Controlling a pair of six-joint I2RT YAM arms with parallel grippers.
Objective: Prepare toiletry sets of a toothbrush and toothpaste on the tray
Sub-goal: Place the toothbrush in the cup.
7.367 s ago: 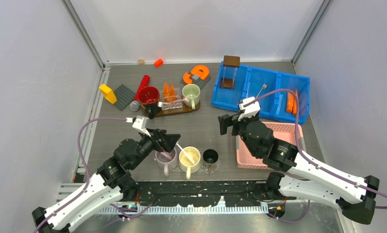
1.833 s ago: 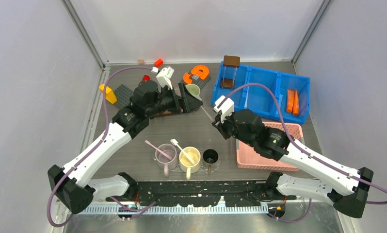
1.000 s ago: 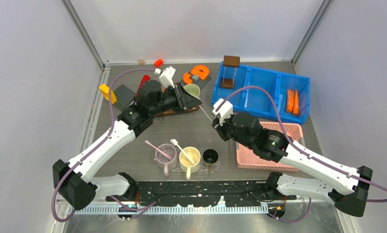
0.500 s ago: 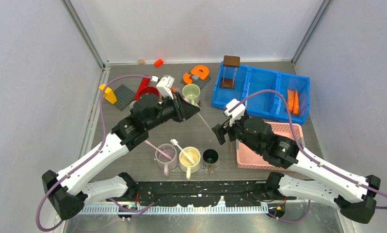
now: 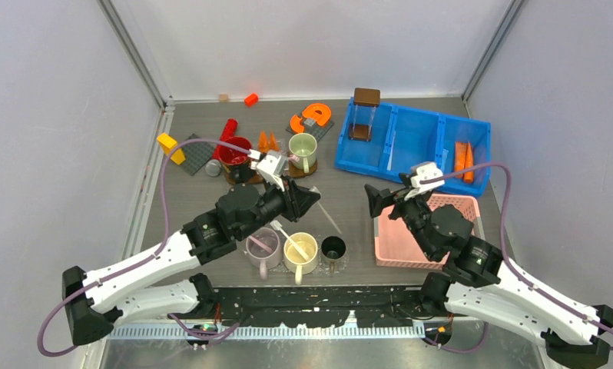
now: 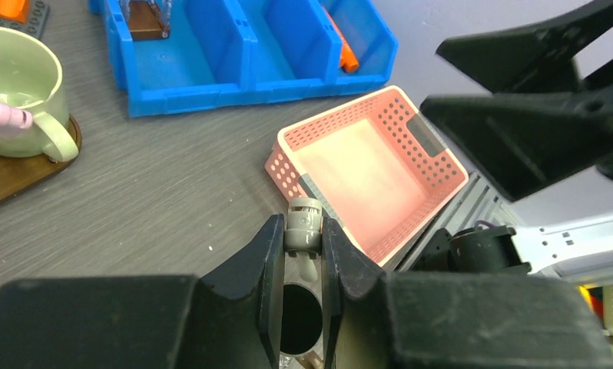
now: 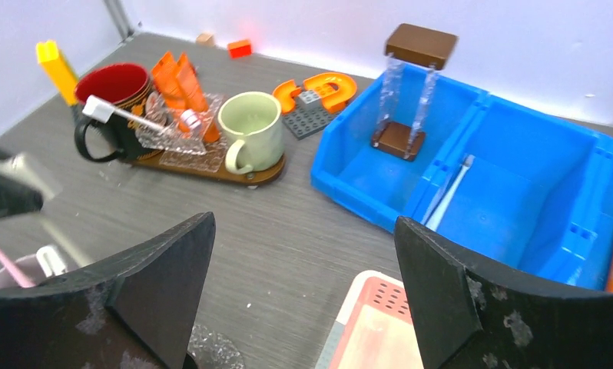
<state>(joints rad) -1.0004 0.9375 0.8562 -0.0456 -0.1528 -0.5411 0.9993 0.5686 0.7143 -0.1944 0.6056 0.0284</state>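
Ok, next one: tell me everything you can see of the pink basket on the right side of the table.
The pink basket is shallow and rectangular and looks like moulded plastic. Its walls are perforated with rows of small holes, one short wall has a slot handle, and the floor is smooth. It sits flat and upright on the grey table, close in front of the blue bin; whether they touch is unclear. It looks empty. From above, the right arm stretches over it and hides much of it.
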